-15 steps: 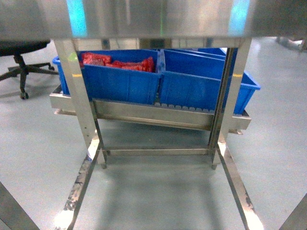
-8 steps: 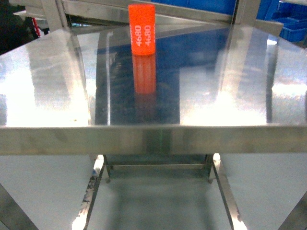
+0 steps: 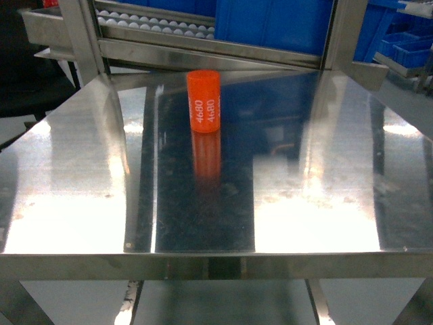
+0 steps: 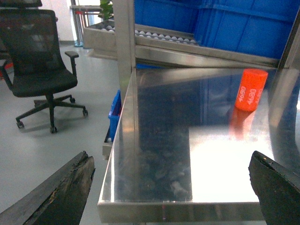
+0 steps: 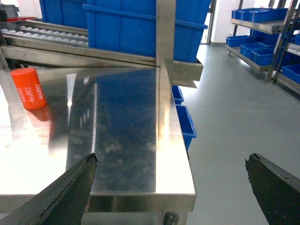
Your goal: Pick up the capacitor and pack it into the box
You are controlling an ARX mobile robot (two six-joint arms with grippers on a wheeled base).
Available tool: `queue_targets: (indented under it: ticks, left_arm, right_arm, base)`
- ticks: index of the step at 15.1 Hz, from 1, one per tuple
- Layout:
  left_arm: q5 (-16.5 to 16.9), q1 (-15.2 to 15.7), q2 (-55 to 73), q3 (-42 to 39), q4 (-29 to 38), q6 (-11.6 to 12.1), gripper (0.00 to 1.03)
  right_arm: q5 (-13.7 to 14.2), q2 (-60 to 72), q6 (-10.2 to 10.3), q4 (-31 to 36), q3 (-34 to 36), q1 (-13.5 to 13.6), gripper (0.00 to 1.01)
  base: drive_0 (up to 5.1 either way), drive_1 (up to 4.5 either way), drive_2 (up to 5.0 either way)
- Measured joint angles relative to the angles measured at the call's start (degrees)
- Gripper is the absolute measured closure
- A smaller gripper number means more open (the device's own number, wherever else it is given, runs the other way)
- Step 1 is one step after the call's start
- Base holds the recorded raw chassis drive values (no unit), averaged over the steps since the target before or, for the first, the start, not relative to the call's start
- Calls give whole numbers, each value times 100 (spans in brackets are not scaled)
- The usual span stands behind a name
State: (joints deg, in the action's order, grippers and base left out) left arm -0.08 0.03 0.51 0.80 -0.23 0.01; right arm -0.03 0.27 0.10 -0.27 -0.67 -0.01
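Observation:
The capacitor (image 3: 203, 99), a bright orange cylinder printed 4680, stands upright toward the back of the steel table (image 3: 81, 176). It also shows in the left wrist view as the capacitor (image 4: 251, 89) and in the right wrist view as the capacitor (image 5: 29, 88). My left gripper (image 4: 171, 185) hangs open off the table's near left corner, nothing between its fingers. My right gripper (image 5: 171, 180) hangs open off the near right corner, also empty. Both are well short of the capacitor. Neither gripper shows in the head view. The box is out of view.
Blue plastic bins (image 3: 277, 24) sit on a roller rack (image 3: 155, 24) behind the table. A black office chair (image 4: 40, 61) stands on the floor to the left. Shelving with more blue bins (image 5: 262, 28) lines the right side. Steel uprights (image 3: 78, 34) rise at the table's back corners.
The head view has risen from under the table to looking down on its top; the capacitor now sits lower and farther into view than half a second ago.

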Motion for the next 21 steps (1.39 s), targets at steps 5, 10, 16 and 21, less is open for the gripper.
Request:
queue_targets:
  ticks: [5, 10, 16, 21]
  left_arm:
    - [9, 0, 0, 0, 0, 4, 5]
    - [4, 0, 0, 0, 0, 2, 5]
    - [7, 0, 0, 0, 0, 2, 5]
    - [7, 0, 0, 0, 0, 2, 5]
  right_arm:
    - [0, 0, 7, -2, 0, 0, 3]
    - [2, 0, 4, -2, 0, 0, 3]
    - [2, 0, 7, -2, 0, 0, 3]
    - [2, 0, 7, -2, 0, 0, 3]
  base:
    - [0, 0, 0]
    - [0, 0, 0]
    - [0, 0, 0]
    - [0, 0, 0]
